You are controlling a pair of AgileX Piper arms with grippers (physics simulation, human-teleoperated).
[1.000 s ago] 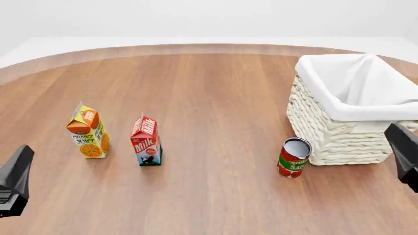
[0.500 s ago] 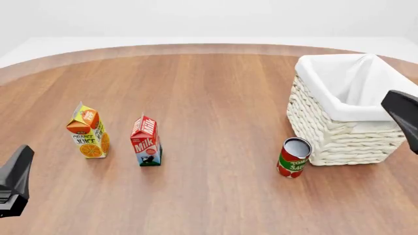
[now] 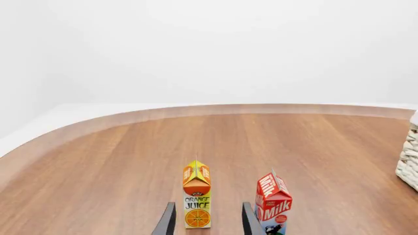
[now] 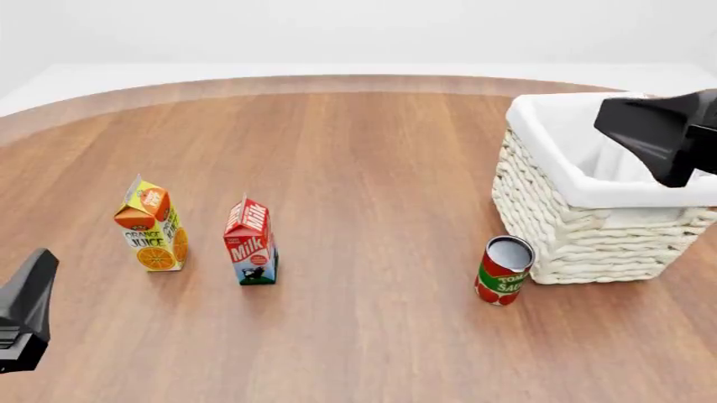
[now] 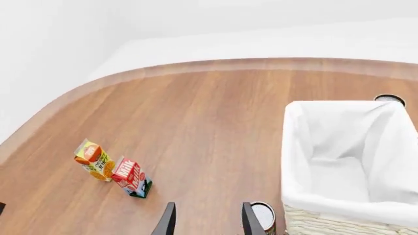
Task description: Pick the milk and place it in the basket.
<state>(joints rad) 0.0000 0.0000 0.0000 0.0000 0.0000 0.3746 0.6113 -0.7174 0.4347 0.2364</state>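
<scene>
The milk [image 4: 251, 242] stands upright on the wooden table, left of centre, with a red top and a cow picture. It also shows in the left wrist view [image 3: 273, 203] and the right wrist view [image 5: 130, 177]. The basket [image 4: 572, 239] stands at the right, cream wicker with a white lining, and looks empty inside [image 5: 295, 196]. My left gripper [image 3: 209, 208] is open and empty, low at the near left, well short of the milk. My right gripper [image 5: 207, 208] is open and empty, held high near the basket. The right arm [image 4: 661, 130] overlaps the basket in the front view.
An orange juice carton [image 4: 151, 237] stands just left of the milk. A red tomato can [image 4: 505, 270] stands against the basket's near left corner. Another can [image 5: 390, 99] sits behind the basket. The left arm's end [image 4: 25, 311] is at the near left edge.
The right arm has risen from the near right edge and moved farther out, now overlapping the basket in the front view. The left arm, cartons, can and basket have not moved.
</scene>
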